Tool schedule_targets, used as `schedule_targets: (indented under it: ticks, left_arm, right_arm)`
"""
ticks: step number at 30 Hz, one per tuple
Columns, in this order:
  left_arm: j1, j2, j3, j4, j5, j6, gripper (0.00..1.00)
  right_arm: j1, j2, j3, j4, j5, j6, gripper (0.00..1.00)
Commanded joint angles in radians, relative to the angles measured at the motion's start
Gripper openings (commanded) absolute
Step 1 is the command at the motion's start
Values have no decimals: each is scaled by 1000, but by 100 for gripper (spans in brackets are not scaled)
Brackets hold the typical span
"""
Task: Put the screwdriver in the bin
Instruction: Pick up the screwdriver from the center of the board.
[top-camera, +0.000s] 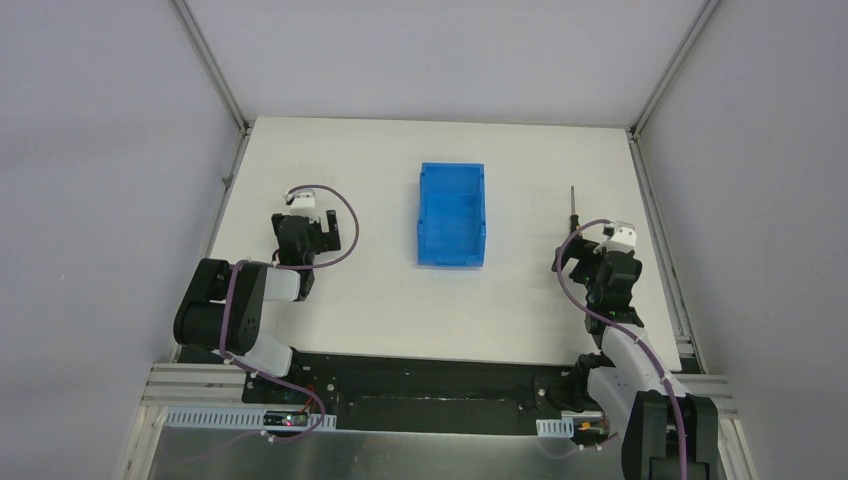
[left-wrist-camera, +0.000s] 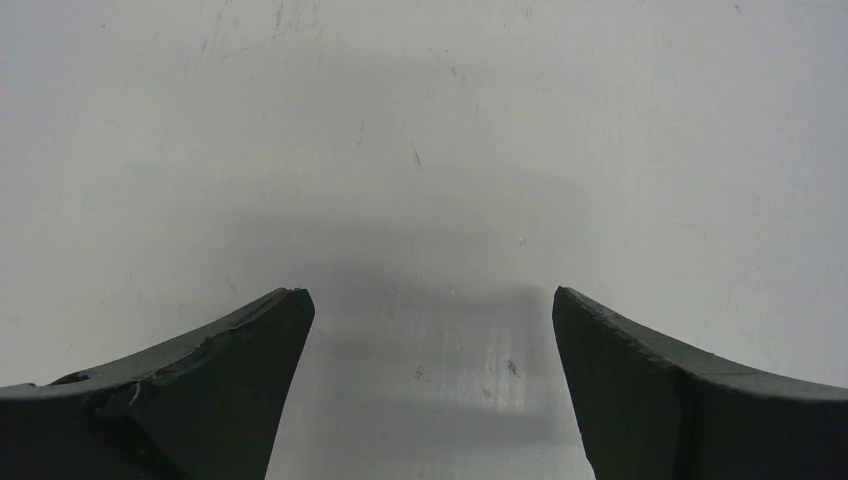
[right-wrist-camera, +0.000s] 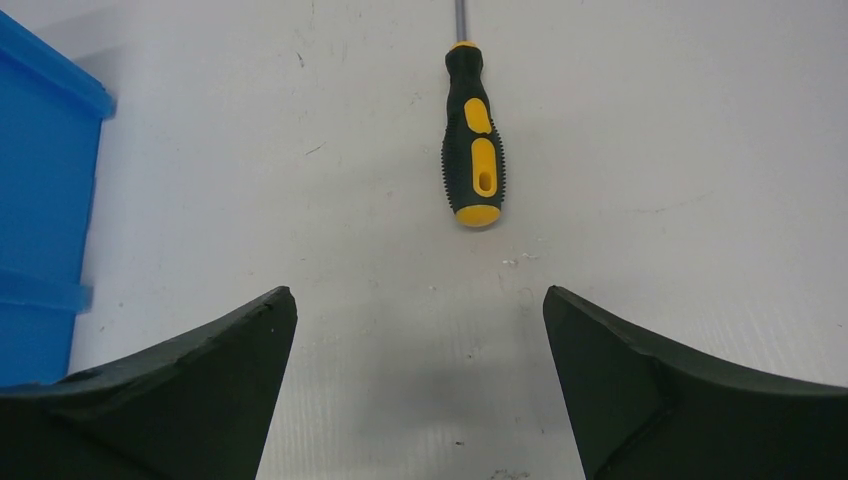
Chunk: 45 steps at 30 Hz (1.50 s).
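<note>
The screwdriver (right-wrist-camera: 472, 140) lies flat on the white table, its yellow and black handle toward me and its thin shaft (top-camera: 572, 205) pointing away. My right gripper (right-wrist-camera: 420, 295) stands open just short of the handle's end, nothing between its fingers; in the top view the right gripper (top-camera: 580, 245) covers the handle. The blue bin (top-camera: 451, 214) stands upright in the middle of the table, left of the screwdriver, and its corner (right-wrist-camera: 45, 180) shows at the left edge of the right wrist view. Over bare table at the left, my left gripper (left-wrist-camera: 430, 295) is open and empty, also seen from above (top-camera: 300, 240).
Grey walls and aluminium posts (top-camera: 212, 62) enclose the white table on three sides. A black base plate (top-camera: 420, 375) with the arm mounts runs along the near edge. Purple cables (top-camera: 340, 225) loop off both wrists.
</note>
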Motion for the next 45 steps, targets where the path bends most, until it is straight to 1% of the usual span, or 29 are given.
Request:
schedule_targets:
  ticks: [1, 7, 9, 14, 17, 19, 26, 33, 40, 45]
  left_arm:
    - [12, -14, 2, 29, 9, -6, 99]
    - [12, -13, 3, 29, 9, -6, 99]
    - [12, -13, 3, 29, 9, -6, 99]
    - [12, -14, 3, 29, 9, -6, 99]
    - [12, -14, 3, 28, 9, -6, 99]
    - [12, -14, 3, 29, 9, -6, 99]
    - [12, -13, 4, 29, 8, -6, 99]
    - [12, -12, 3, 29, 8, -6, 99]
    - [12, -13, 3, 29, 9, -6, 99]
    - [12, -14, 2, 29, 9, -6, 99]
  right_arm:
    - [4, -21, 13, 54, 2, 18, 98]
    - [4, -29, 32, 29, 5, 25, 98]
    - [4, -21, 50, 11, 35, 25, 98]
    - [4, 24, 130, -51, 35, 12, 98]
    - [4, 63, 212, -104, 34, 4, 98]
    - [4, 91, 279, -166, 38, 4, 99]
    - [4, 211, 566, -484, 56, -16, 98]
    - [4, 416, 850, -770, 89, -45, 98]
    - [3, 575, 1067, -985, 107, -51, 98]
    - [3, 677, 1172, -1103, 114, -47, 98]
